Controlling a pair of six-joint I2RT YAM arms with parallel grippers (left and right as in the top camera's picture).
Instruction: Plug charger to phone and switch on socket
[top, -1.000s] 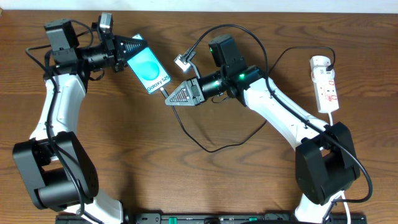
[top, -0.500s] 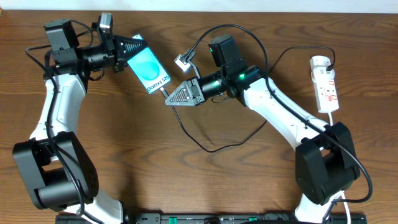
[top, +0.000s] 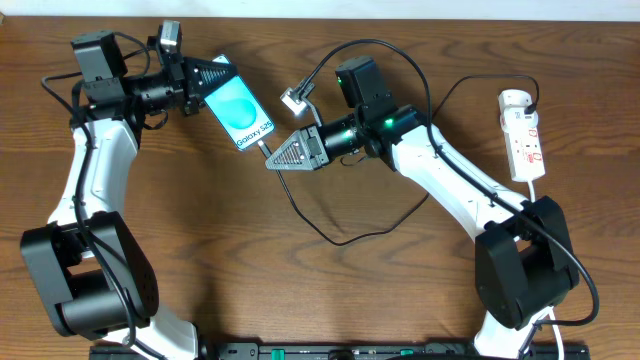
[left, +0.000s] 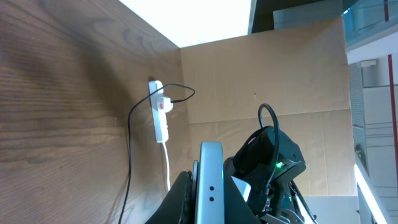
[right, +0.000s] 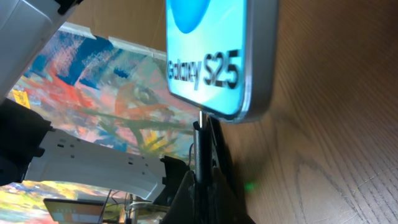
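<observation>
Black plug tip (top: 264, 148): pinched between the closed jaws of the right gripper (top: 272, 160), at the end of the charger (top: 330, 238).
Contact: in the right wrist view the tip rises from between the fingers (right: 214, 186) and meets the lower short edge of the phone (right: 211, 50). Whether it sits fully in the port cannot be told.
Left gripper (top: 218, 74): clamped on the phone's opposite short end; the left wrist view shows the phone edge-on between its fingers.
Phone place: between the two grippers, toward the back of the table (top: 200, 250), screen up, apparently held off the wood.
Long axis: the phone runs diagonally, from the left gripper at its upper-left end to the right gripper at its lower-right end. The plug lies in line with that axis.
Cable run: it loops from the plug toward the front, then swings up and right to the socket (top: 523, 135).
Socket place: by the table's right edge, lengthwise front to back, well apart from both grippers. Its switch state is too small to read.
Nearer arm: the right one, by a clear margin.
Next move, as judged: press the plug along the phone's axis toward the left gripper, which braces it. The right arm would then release and reach for the switch.
</observation>
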